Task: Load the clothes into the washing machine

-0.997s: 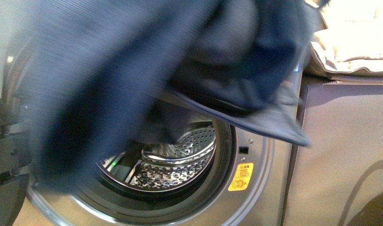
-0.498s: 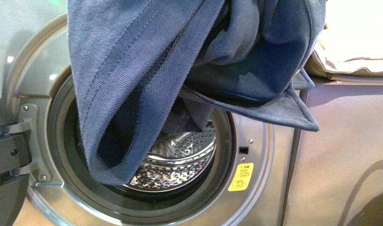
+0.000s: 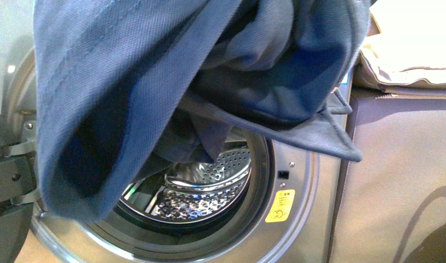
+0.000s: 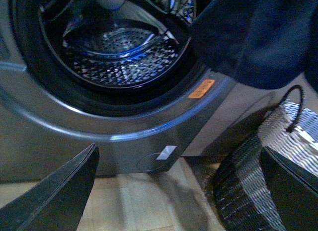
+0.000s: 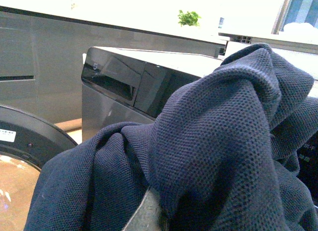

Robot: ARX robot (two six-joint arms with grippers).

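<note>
Swinging left since half a second ago, the hanging fold of the clothes [image 3: 127, 82] now covers the hinge side of the porthole rim, which it left bare before.

Largest in view, the washing machine [image 3: 308, 219] stands with its door open and its perforated drum [image 3: 210, 192] showing in the lower half of the mouth. The navy clothes hang bunched in front of the upper mouth, one hem trailing toward the right; none of the cloth is inside yet. I judge this the carrying step, just short of loading.

Next, the bundle needs lowering and pushing past the dark rim so the loose hems do not catch on it.

The left hand [image 4: 179, 156] is spread wide and empty, low beside a wicker basket [image 4: 243, 191]. The right hand is buried under fabric in its own view, so I cannot tell its grip.
</note>
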